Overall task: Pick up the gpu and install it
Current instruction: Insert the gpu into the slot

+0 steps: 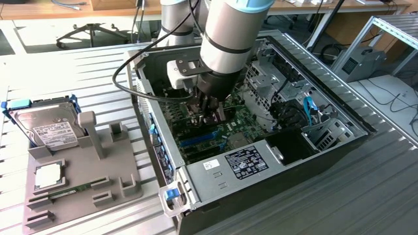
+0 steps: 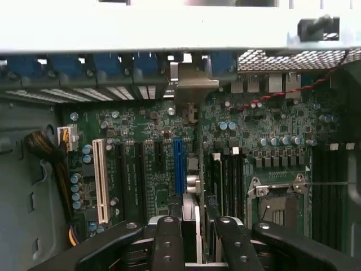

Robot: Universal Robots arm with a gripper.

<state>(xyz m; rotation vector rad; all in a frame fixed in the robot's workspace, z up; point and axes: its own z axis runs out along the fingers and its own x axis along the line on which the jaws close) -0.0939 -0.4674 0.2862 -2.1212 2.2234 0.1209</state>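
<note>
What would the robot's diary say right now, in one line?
gripper: shut on gpu | place: inside computer case, over motherboard | gpu: edge-on, upright

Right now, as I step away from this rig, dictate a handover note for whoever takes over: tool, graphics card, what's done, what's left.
Tool: closed on the thin flat black gpu card with a silver end bracket, held edge-on.
Where: inside the open black and silver computer case, over the green motherboard, next to the blue slot, bracket toward the case's rear openings.
Done: card picked up and inside the case.
Left: whether it is seated cannot be told; card not yet released.
</note>
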